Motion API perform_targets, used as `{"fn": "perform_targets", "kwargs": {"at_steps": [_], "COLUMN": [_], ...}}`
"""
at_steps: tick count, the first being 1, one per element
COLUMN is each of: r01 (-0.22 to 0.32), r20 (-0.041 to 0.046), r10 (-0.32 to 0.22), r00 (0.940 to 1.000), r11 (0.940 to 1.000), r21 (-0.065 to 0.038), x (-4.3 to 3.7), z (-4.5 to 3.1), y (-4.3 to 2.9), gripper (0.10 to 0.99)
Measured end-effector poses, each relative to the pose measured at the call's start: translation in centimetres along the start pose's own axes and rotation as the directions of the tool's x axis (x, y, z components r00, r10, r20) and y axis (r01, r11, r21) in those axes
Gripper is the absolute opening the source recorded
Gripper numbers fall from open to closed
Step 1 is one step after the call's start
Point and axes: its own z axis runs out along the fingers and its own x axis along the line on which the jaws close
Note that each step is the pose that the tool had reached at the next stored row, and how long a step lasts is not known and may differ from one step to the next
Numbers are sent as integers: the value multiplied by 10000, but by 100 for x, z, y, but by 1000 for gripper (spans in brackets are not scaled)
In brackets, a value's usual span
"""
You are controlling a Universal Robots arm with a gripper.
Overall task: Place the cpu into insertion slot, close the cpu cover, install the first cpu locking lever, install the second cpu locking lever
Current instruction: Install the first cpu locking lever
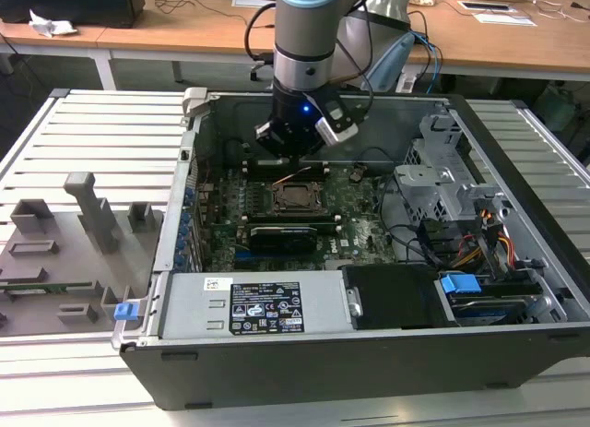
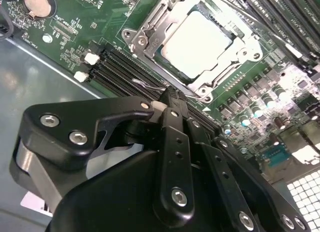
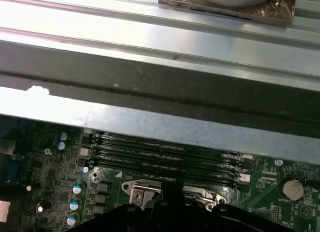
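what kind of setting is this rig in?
Probably a lab or office workshop set up for PC assembly: an open desktop computer case lies on a slatted metal workbench, grey part fixtures sit beside it, and wooden desks with cables and papers stand behind.

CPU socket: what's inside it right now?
The chip lies in the socket, its silver top showing through the window of the metal cover around it. The contacts beneath are covered by the chip. The gripper hangs beside the socket.
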Motion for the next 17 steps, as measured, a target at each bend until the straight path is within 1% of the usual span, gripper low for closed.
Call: {"fn": "perform_targets", "kwargs": {"at_steps": [6, 10, 17], "r01": [-1, -255, -315], "r20": [1, 27, 31], "r10": [1, 255, 315], "r00": [10000, 9997, 9995], "r11": [10000, 9997, 9995], "r21": [0, 4, 6], "x": [-56, -93, -141], "z": [31, 44, 68], "y": [27, 36, 31], "gripper": [106, 106, 106]}}
